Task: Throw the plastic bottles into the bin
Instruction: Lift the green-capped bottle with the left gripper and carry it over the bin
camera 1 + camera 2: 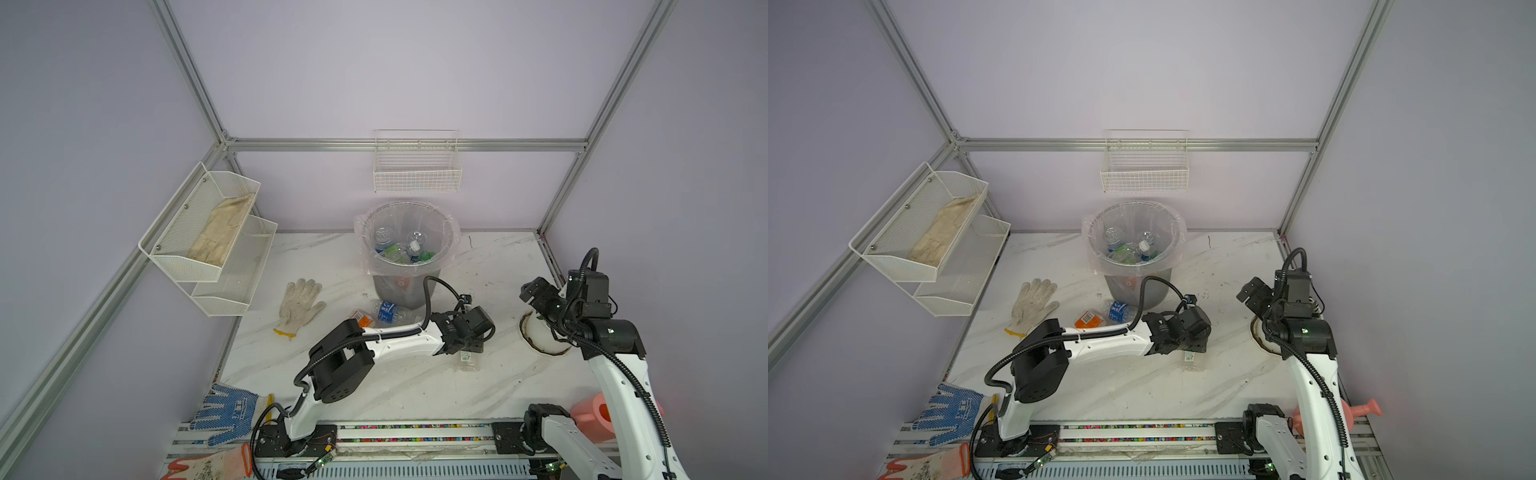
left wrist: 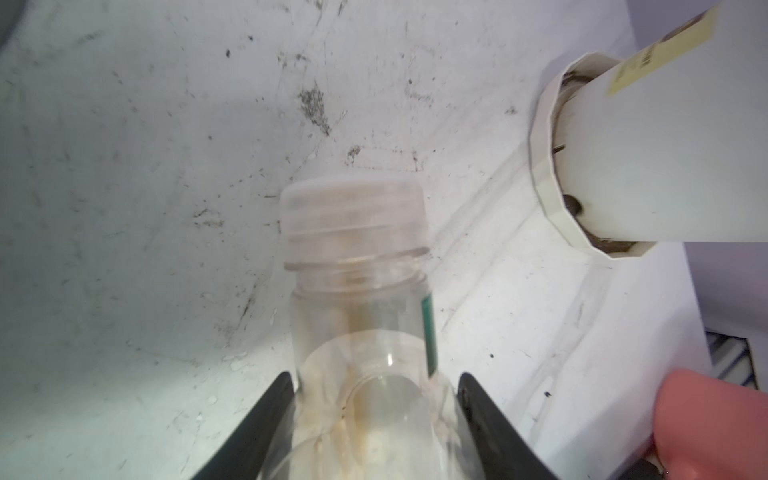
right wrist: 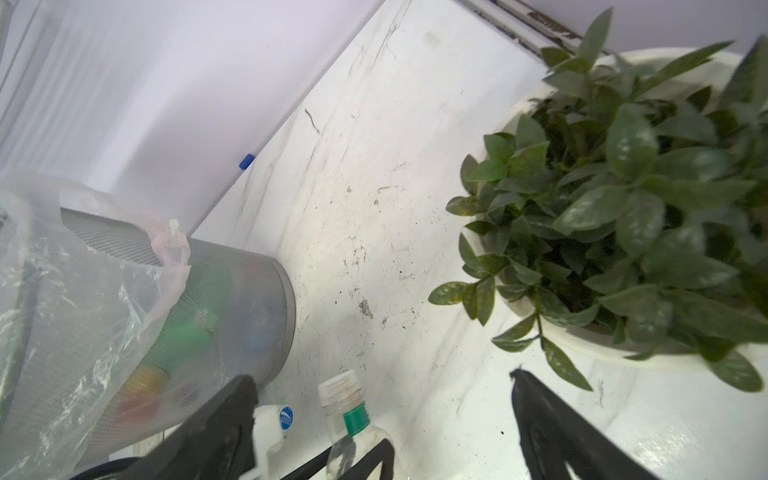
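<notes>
While the right claw is hanging wide open, the left claw is squeezing a small clear plastic bottle.

Bottles lying in the bin, more bottles lying on the desk just before it, lone bottle held farther before and right, glove lying left, plant pot standing right.

Grey mesh bin with clear liner, white grey-veined marble counter, clear bottle with green-edged label, blue-dotted white glove, pink watering can.
</notes>
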